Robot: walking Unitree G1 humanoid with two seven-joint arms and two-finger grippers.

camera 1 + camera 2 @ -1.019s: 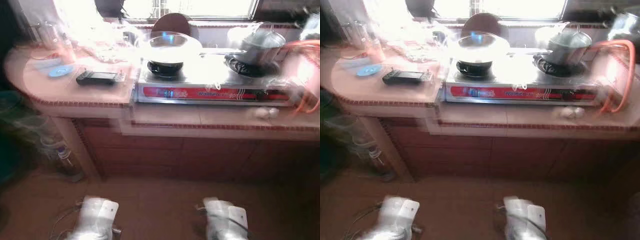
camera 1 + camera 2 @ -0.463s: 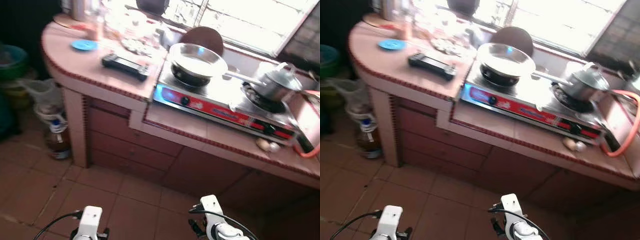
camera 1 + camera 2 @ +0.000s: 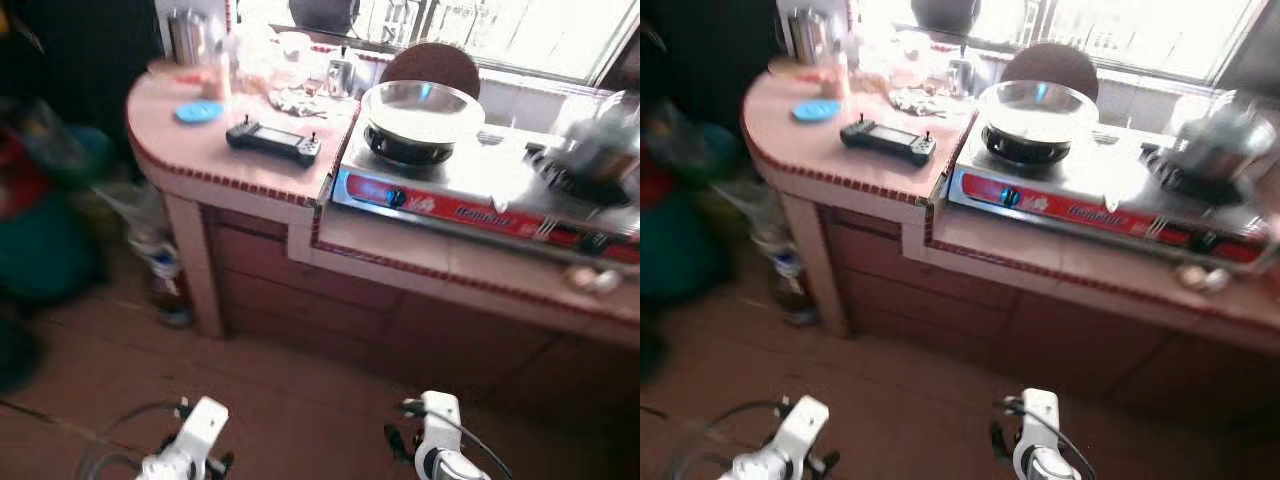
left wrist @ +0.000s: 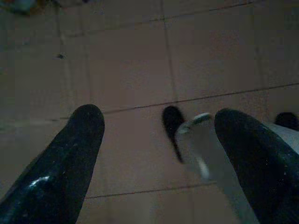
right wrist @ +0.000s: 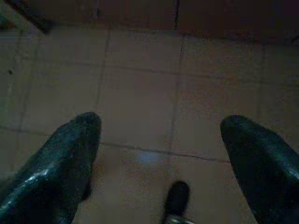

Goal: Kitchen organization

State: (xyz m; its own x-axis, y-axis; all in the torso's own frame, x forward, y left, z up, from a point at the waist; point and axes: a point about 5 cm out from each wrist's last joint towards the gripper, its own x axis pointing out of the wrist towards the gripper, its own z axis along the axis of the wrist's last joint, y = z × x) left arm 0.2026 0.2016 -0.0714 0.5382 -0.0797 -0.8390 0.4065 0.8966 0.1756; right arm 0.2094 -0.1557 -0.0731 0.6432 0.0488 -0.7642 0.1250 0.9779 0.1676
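A pink tiled counter (image 3: 250,175) runs across the view. On it stands a steel gas stove (image 3: 480,195) with a red front. A wide steel pan (image 3: 422,108) sits on its left burner and a steel pot (image 3: 600,160) on its right burner, blurred. A black handheld controller (image 3: 273,140) and a blue disc (image 3: 199,112) lie on the counter's rounded left end. Both arms hang low, the left arm (image 3: 195,445) and the right arm (image 3: 437,452). My left gripper (image 4: 161,119) and my right gripper (image 5: 163,125) are open over brown floor tiles, holding nothing.
A steel cup (image 3: 186,36), a small jug (image 3: 342,75) and pale clutter stand at the counter's back left under the bright window. A round brown board (image 3: 430,68) leans behind the pan. Bottles (image 3: 160,275) and green tubs (image 3: 45,245) crowd the floor at the left.
The camera has swung, so the counter sits more level and further right in the picture. Both arms still hang low, with the grippers open.
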